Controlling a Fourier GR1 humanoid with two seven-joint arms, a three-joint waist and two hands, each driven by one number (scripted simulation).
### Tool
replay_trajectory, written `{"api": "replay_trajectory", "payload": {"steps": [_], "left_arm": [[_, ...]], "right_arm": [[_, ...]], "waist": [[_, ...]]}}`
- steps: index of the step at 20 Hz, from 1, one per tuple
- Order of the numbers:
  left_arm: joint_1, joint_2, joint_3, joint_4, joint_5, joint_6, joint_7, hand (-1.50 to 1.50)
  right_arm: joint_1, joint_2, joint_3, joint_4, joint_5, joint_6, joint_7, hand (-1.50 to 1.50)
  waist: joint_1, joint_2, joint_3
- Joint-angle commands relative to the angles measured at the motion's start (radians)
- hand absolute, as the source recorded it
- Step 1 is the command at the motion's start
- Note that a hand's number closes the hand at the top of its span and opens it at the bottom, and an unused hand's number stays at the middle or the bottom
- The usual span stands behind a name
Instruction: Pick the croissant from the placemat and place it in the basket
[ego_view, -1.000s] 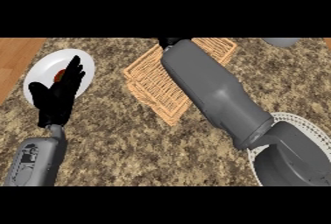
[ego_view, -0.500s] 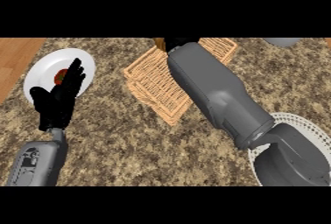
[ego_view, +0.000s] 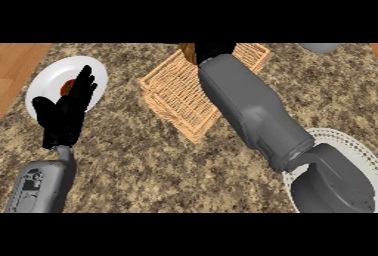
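Brown croissant (ego_view: 187, 51): only sliver visible at top edge, beside right hand (ego_view: 214, 49); long axis not discernible. Right hand fingers hidden, state cannot be determined. Right forearm shifted slightly versus earlier frame. Tan woven basket (ego_view: 177, 95) under forearm; contents obscured. Left hand (ego_view: 68, 111) open, upright, over white round plate (ego_view: 52, 80).
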Motion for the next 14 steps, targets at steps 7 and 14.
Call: {"api": "replay_trajectory", "payload": {"steps": [7,14], "left_arm": [[-0.022,0.017,0.019,0.024,0.005,-0.011,-0.012,0.0],[0.001,-0.01,-0.005,-0.005,0.0,-0.003,0.007,0.0]], "right_arm": [[0.03,0.0,0.018,0.018,0.021,0.034,0.017,1.5],[0.056,0.0,-0.008,0.013,-0.004,0.087,-0.008,1.5]], "waist": [[0.006,0.005,0.0],[0.003,0.001,0.001]]}}
